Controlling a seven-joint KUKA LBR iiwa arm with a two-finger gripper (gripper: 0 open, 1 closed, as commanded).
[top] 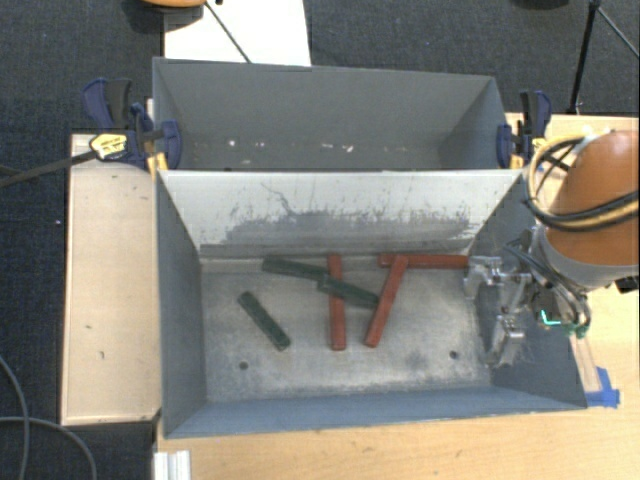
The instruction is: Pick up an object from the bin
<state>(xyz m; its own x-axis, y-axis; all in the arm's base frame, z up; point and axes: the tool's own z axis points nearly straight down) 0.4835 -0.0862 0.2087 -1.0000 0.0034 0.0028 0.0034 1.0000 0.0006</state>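
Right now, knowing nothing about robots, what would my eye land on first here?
The orange-capped robot arm at the right edge stands out first, with its metal gripper low inside the right end of the grey bin. Next comes the cluster of red-brown and dark green sticks crossing one another on the middle of the bin floor. One short green stick lies apart to their left.

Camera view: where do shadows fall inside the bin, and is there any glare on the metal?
In the camera view the light is soft and even. The bin shows no hard glare, only a pale scuffed band on its back wall. Its right wall beneath the gripper is the darkest part, shaded by the arm. The lone green bar casts only a thin shadow.
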